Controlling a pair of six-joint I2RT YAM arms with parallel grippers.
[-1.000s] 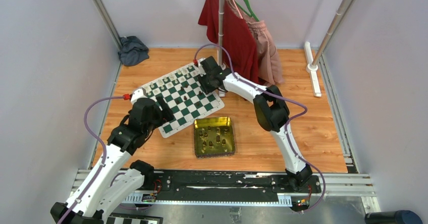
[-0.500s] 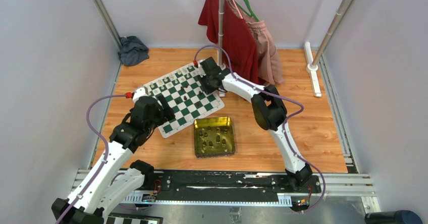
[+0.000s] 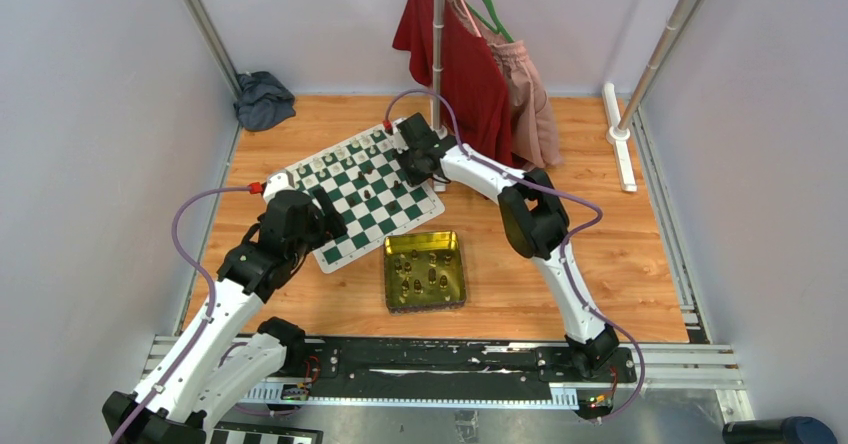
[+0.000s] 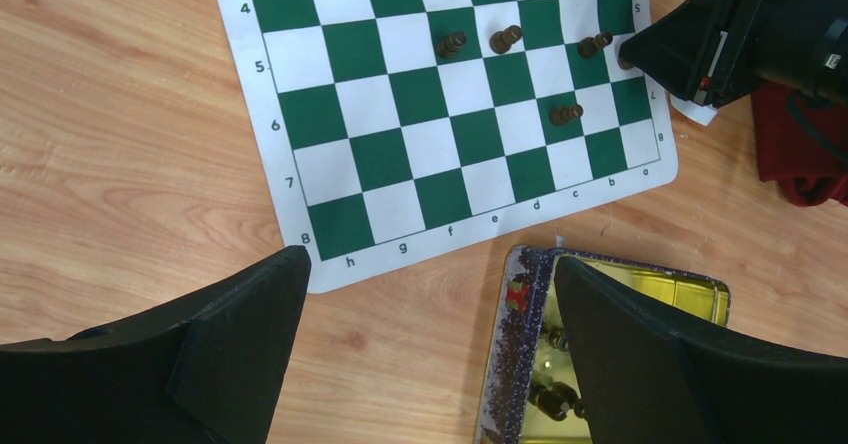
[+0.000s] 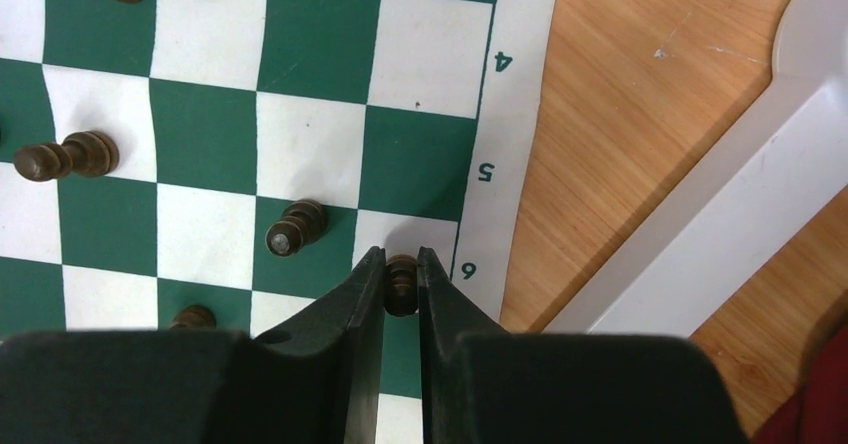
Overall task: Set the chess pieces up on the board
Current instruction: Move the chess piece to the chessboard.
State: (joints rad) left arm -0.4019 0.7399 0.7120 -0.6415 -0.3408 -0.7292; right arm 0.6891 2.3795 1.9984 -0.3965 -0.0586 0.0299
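The green-and-white board (image 3: pixel 352 192) lies slanted on the wooden table. Cream chess pieces (image 3: pixel 335 156) line its far-left edge, and a few dark brown pieces (image 4: pixel 505 38) stand scattered on it. My right gripper (image 5: pixel 401 256) is at the board's right edge by row 6, shut on a dark brown piece (image 5: pixel 401 282) that stands upright between its fingertips. Another dark piece (image 5: pixel 296 228) stands one square to the left. My left gripper (image 4: pixel 428 259) hangs open over the board's left edge, by its near corner, holding nothing.
A gold-green tin (image 3: pixel 388 274) holding several dark pieces (image 4: pixel 553 400) sits just in front of the board. A white rack foot (image 5: pixel 700 214) runs close beside the board's right edge. Clothes (image 3: pixel 470 64) hang on a pole behind it. A dark cloth (image 3: pixel 263 99) lies at the back left.
The right gripper's jaws have closed in onto the dark piece at the board's edge. The left arm shifted slightly forward early on, then stayed still and open.
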